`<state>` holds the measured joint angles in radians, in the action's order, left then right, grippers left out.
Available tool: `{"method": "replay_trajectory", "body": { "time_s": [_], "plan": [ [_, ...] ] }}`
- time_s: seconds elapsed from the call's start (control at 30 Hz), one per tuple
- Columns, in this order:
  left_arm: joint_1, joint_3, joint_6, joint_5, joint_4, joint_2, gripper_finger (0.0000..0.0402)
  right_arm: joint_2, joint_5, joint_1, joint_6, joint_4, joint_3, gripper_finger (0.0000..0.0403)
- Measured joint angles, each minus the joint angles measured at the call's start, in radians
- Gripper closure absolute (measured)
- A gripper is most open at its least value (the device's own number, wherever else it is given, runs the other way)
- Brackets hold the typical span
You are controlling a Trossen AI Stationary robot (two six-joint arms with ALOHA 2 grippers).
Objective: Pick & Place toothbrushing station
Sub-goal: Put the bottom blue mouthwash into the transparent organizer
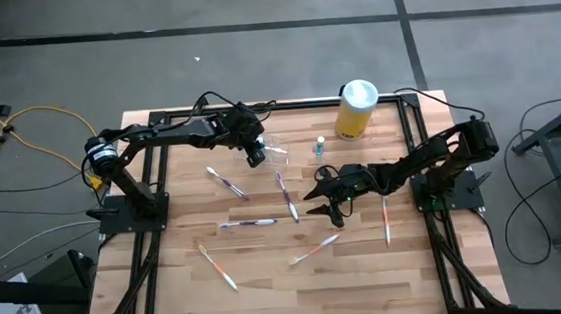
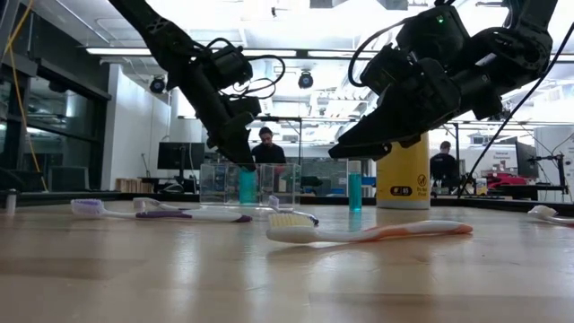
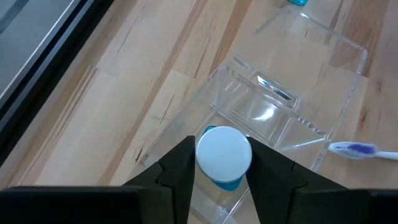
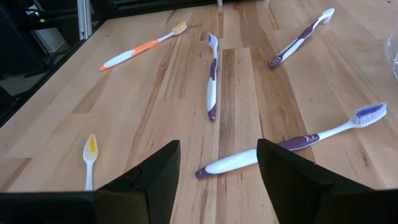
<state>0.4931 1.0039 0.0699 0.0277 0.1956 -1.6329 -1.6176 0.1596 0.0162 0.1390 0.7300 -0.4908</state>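
Note:
The toothbrushing station (image 3: 273,106) is a clear plastic holder standing on the wooden table at the far middle (image 1: 276,149). A small teal bottle with a white cap (image 3: 224,152) stands upright inside it (image 2: 247,187). My left gripper (image 3: 222,165) slants down over the holder (image 1: 255,155), open, with one finger on each side of the cap. My right gripper (image 1: 326,200) hovers open above the table's middle (image 4: 217,149), with nothing between its fingers. My left gripper has its fingers (image 3: 180,168) on either side of the bottle's white cap (image 3: 205,149), coming from above and slanting down. I cannot tell whether they touch the cap. The bottle stands upright inside the clear holder.
A second teal bottle (image 1: 320,147) and a yellow canister with a white lid (image 1: 357,109) stand at the far right. Several toothbrushes lie scattered over the table's middle and near part, among them a purple one (image 4: 292,146) and an orange one (image 2: 377,231).

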Motion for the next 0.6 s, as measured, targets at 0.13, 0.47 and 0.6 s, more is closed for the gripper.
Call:
{"method": "replay_trajectory", "body": {
  "time_s": [0.13,0.47,0.6],
  "plan": [
    [-0.005,0.0,0.008,0.0,-0.013,0.0,0.0273,0.0,0.0,0.0,0.0,0.0,0.0,0.0198],
    [-0.005,0.0,0.02,0.0,-0.017,0.009,0.0273,0.0,0.0,0.011,0.0,-0.001,0.0,0.0198],
    [-0.005,0.0,0.019,0.0,-0.019,0.016,0.0273,0.0,0.0,0.016,0.0,-0.001,0.0,0.0198]
  ]
}}
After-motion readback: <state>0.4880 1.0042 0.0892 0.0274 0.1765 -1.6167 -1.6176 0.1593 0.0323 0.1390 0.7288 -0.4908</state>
